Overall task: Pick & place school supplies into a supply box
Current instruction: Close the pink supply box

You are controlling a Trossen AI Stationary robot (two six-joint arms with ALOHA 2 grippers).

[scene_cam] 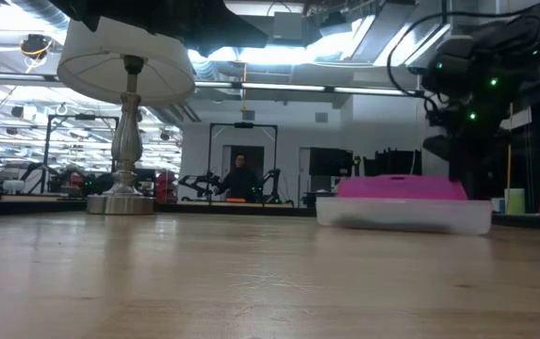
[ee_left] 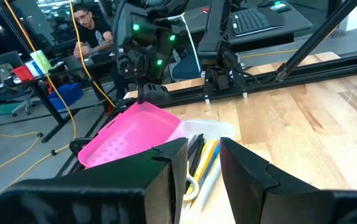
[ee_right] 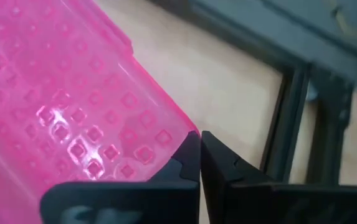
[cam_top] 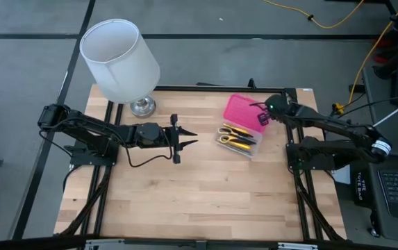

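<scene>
The supply box sits right of the table's centre. Its clear base holds yellow-handled scissors and several pens and pencils. Its pink textured lid stands open on the far side of the base, tilted. My right gripper is shut at the lid's right corner, reaching down from the right. My left gripper hovers open at mid-table, left of the box, pointing at it and touching nothing. My right gripper comes from above and the right, its shut fingertips against the corner edge of the pink lid. Whether a thin edge of the lid lies between the fingers cannot be told. The lid stays tilted over the box, which rests on the table.
A lamp with a white shade and a silver foot stands at the table's far left. A black frame rail runs along the far edge. Bare wood fills the near half. A person sits beyond the table.
</scene>
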